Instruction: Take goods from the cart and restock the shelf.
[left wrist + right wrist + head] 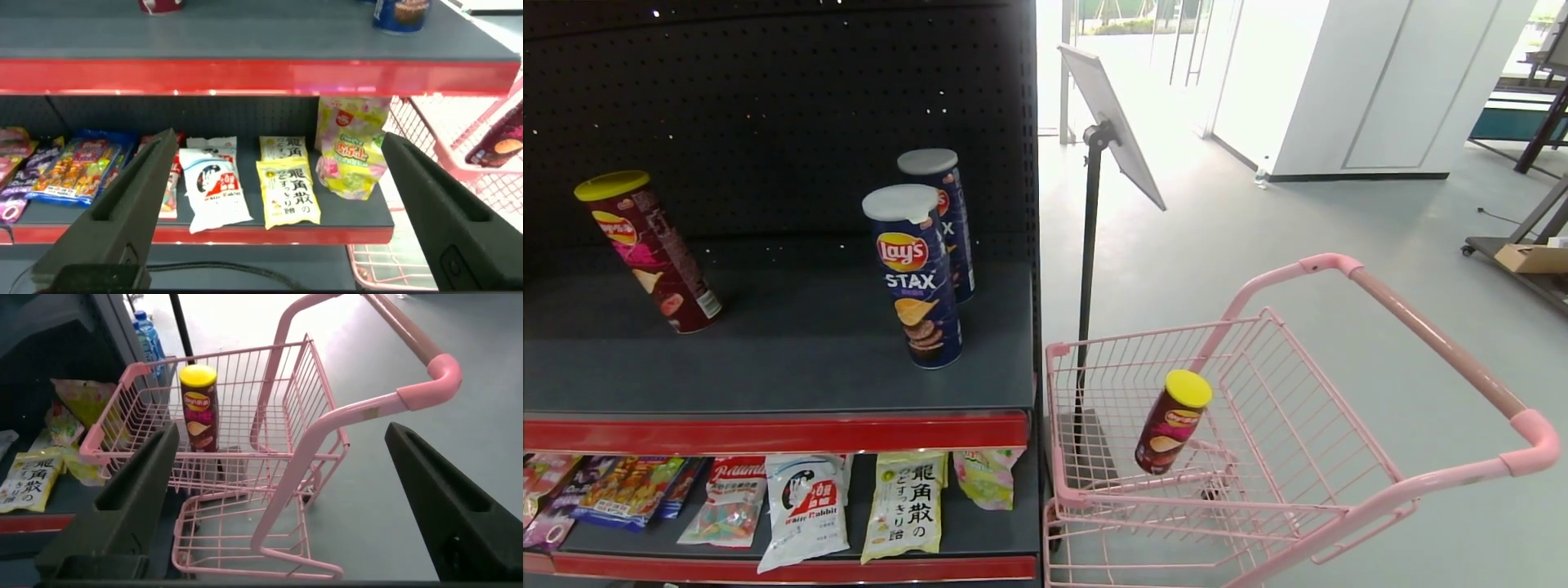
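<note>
Both my left jaws and my right jaws stand spread wide, nothing in them. The maroon cardboard crisp tube with a yellow plastic lid [1174, 422] stands in the pink wire cart [1421, 327], right of the dark shelf with red edging [792, 359]. I judge the tube light, stiff and smooth-walled (crushable too), best taken mid-body below the lid. Cart wires cross its foot, so I cannot tell whether it leans on one.

Ahead of you a black pole [1086, 269] rises from the grey floor [1258, 245] and carries a tilted flat board [1112, 122]. Farther right you see a cardboard box [1533, 258], and a white wall block [1372, 82] stands behind.
</note>
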Motion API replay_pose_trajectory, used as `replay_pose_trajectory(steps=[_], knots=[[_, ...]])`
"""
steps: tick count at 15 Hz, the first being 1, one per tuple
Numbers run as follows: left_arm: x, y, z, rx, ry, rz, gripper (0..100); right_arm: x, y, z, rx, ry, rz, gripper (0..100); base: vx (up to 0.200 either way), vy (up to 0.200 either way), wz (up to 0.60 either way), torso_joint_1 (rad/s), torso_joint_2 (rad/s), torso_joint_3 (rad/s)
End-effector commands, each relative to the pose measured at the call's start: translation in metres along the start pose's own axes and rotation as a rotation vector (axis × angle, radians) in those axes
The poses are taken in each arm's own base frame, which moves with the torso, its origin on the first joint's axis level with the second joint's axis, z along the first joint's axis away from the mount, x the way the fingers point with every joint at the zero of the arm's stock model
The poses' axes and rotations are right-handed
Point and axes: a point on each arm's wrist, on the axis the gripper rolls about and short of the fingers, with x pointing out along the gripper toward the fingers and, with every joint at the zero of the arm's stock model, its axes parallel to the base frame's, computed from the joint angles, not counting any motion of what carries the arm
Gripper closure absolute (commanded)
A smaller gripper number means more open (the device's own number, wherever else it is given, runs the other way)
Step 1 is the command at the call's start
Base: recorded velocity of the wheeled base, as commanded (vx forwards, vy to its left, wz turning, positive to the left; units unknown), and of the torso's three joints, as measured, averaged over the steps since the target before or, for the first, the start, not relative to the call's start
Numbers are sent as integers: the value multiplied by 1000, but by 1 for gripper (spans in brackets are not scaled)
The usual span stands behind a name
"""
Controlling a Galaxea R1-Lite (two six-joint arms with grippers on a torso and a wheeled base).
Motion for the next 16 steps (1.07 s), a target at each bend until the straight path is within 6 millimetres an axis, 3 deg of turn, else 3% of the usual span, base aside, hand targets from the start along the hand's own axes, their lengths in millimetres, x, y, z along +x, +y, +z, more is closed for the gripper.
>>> replay_pose_trajectory(steps=[1,9,16], knots=[[0,0,0,0,1,1,0,0,0,0,0,0,0,0,0,0,0,-154,354,193],[0,0,0,0,0,1,0,0,0,0,1,0,-1,0,0,0,0,-159,372,213],[0,0,0,0,0,1,0,0,0,0,3,0,-3,0,0,0,0,-216,533,320]])
